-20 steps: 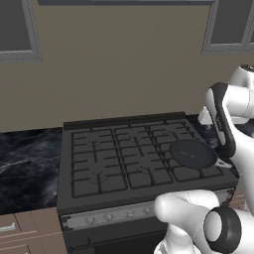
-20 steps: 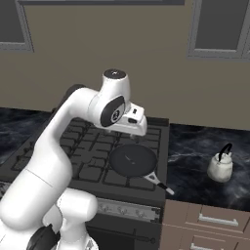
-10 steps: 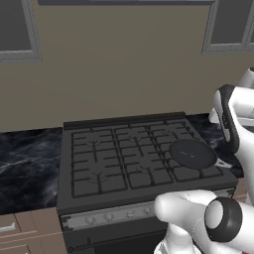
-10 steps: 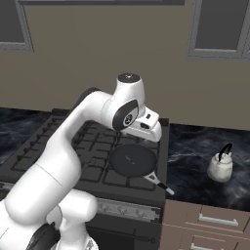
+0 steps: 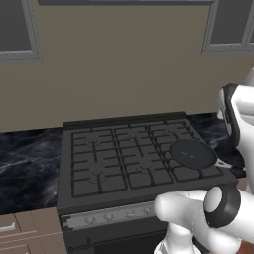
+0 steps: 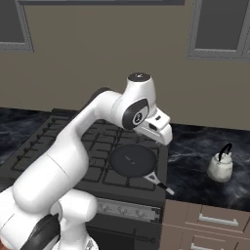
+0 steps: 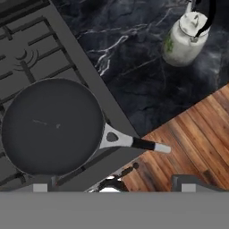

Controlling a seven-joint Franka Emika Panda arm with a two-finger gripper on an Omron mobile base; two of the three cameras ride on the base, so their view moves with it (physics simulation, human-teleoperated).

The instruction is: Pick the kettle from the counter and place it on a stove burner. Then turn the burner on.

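Nearest the base, the stove (image 5: 124, 163) is showing its grey knob strip (image 5: 106, 216), and a dark frying pan (image 6: 132, 160) is sitting on the front right burner (image 5: 191, 171), its handle (image 7: 134, 143) poking out past the stove's edge over the wooden floor (image 7: 188, 138). The arm is reaching over that corner with the pincer (image 6: 163, 134) hanging above the pan; its fingertips are barely peeking into the hand view, so whether it is wide or narrow cannot be told, though it is carrying nothing. Farther off, the kettle (image 6: 220, 166) is standing upright on the black surface (image 6: 195, 161) to the right of the stove, well apart from the pincer and untouched. From the pincer, the kettle is lying out to the right and somewhat beyond the pan, its black arched handle (image 6: 225, 151) on top, so the coming reach probably needs to swing rightward across the stove's edge and come down over that handle.
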